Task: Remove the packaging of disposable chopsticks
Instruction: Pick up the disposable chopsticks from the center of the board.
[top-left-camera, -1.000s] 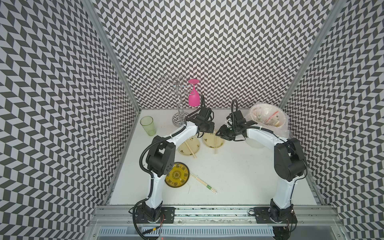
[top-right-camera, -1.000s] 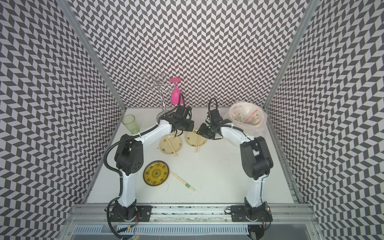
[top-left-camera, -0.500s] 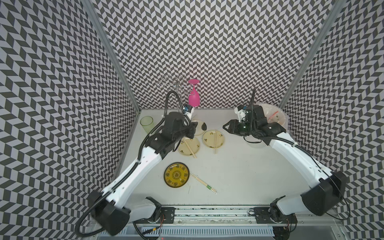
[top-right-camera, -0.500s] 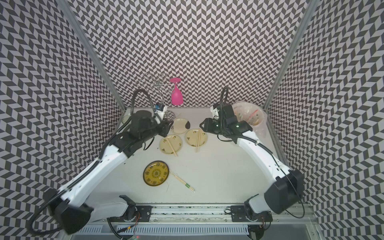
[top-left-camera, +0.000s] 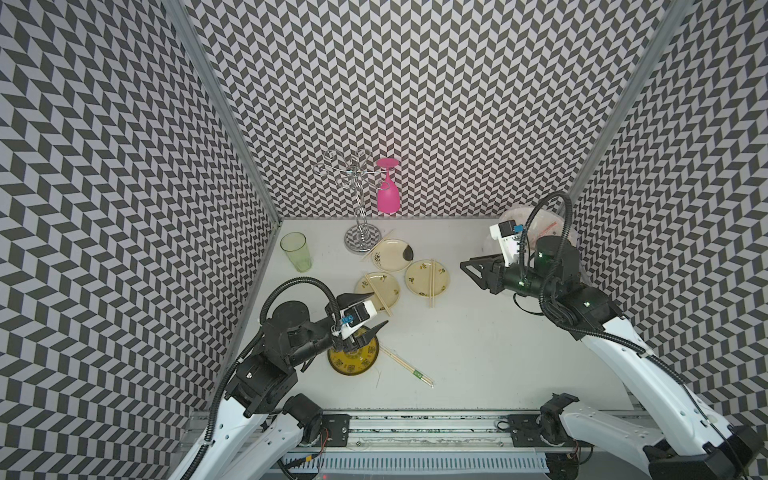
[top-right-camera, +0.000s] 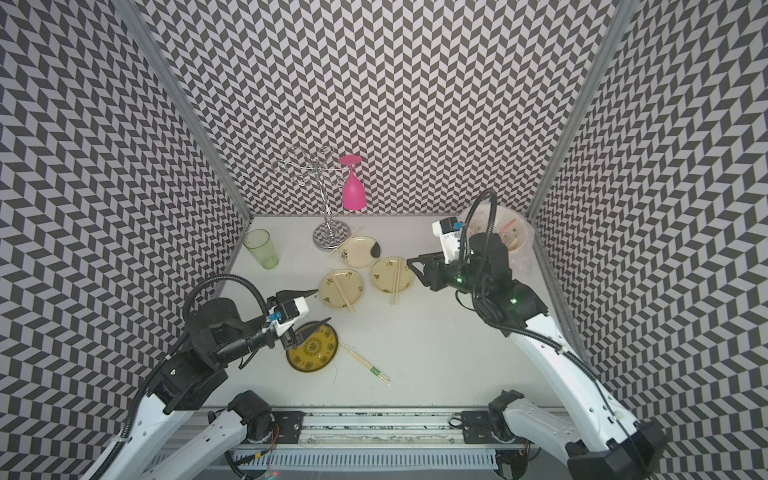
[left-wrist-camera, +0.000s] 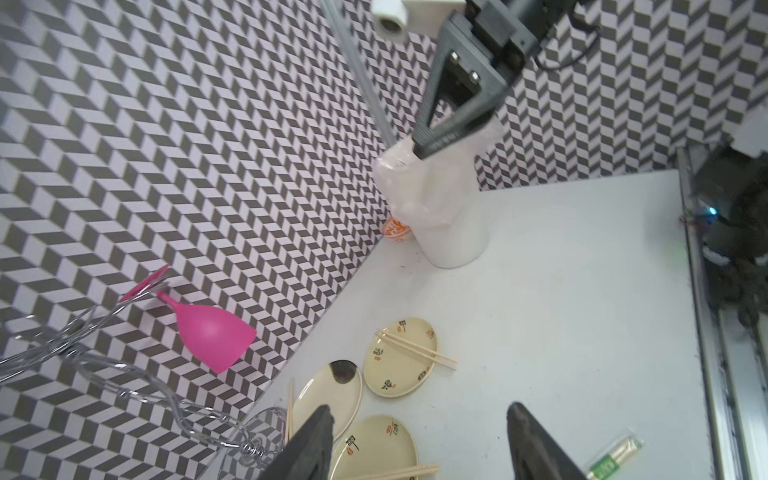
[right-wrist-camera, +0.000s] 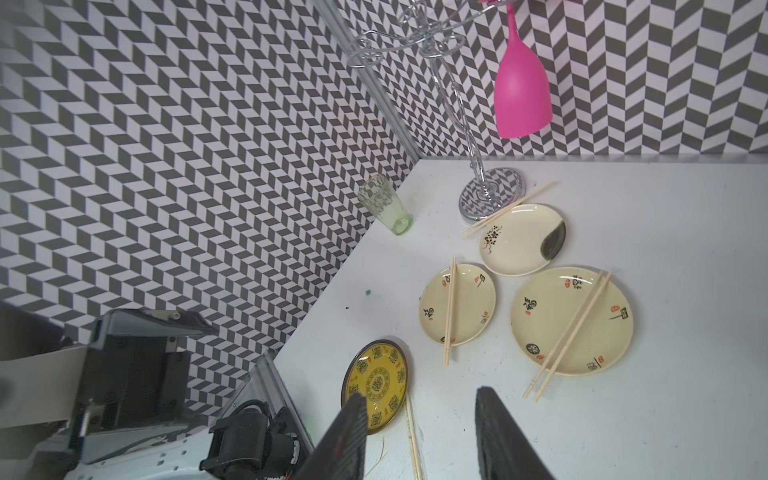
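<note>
Three bare pairs of disposable chopsticks show in both top views: one across a cream plate (top-left-camera: 431, 282), one across its neighbour (top-left-camera: 379, 289), one beside the back plate (top-left-camera: 376, 245). Another pair (top-left-camera: 405, 366) lies on the table by the yellow plate, still inside packaging, a clear sleeve with a green band (top-right-camera: 375, 371), whose end also shows in the left wrist view (left-wrist-camera: 615, 455). My left gripper (top-left-camera: 377, 309) (left-wrist-camera: 419, 409) hovers open above the yellow plate's far edge. My right gripper (top-left-camera: 467, 271) (right-wrist-camera: 420, 392) hangs open, right of the plates. Both are empty.
A yellow plate (top-left-camera: 353, 359) sits front left, partly under the left gripper. A green cup (top-left-camera: 296, 251) stands by the left wall. A wire rack (top-left-camera: 360, 208) holds a pink glass (top-left-camera: 388, 195). A white bin with a clear bag (top-right-camera: 513, 237) fills the back right corner.
Both arms have drawn away from the back plates, the left toward the front left, the right toward the right. The left jaws have opened. The right jaws stand as before.
</note>
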